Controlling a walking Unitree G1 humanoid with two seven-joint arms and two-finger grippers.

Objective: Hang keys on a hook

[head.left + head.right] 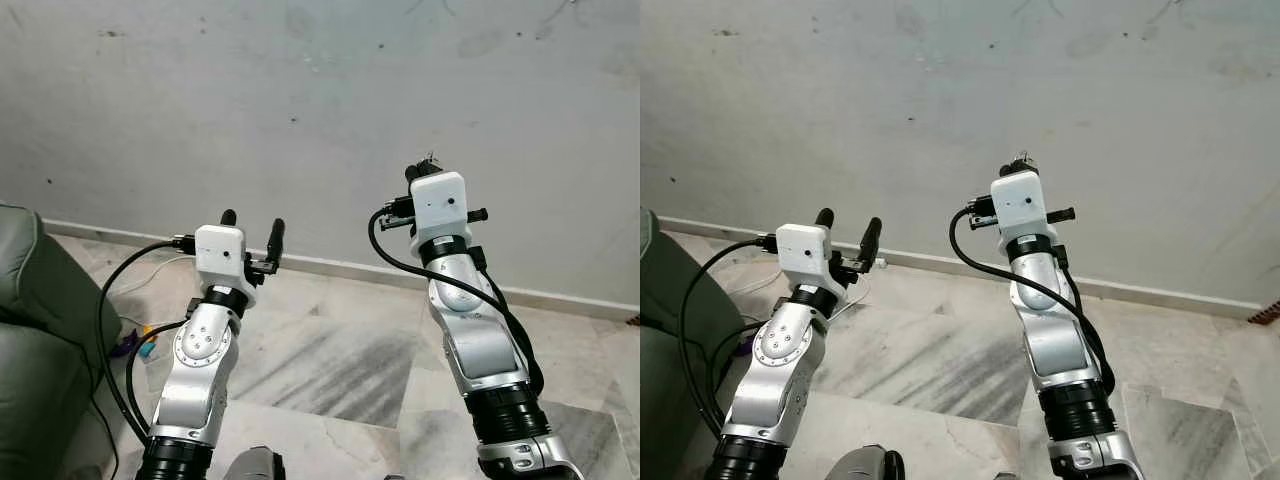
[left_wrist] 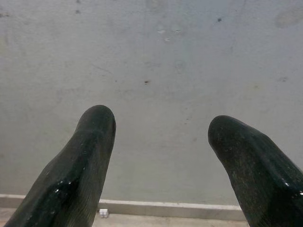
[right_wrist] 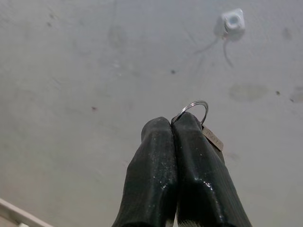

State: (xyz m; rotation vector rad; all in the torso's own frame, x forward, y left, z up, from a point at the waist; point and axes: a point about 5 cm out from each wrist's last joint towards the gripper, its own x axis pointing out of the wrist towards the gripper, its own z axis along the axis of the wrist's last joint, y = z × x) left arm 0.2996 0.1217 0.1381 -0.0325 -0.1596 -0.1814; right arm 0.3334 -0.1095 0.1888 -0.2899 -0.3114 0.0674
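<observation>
Pinching the key ring (image 3: 195, 110) below the white hook (image 3: 233, 21), right fingers (image 3: 156, 156); left fingers (image 2: 90, 142) spread

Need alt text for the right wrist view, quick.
The right gripper is shut on a key ring, its silver loop and a small tag poking past the black fingertips. Ahead, a white hook sits on the grey wall.
</observation>
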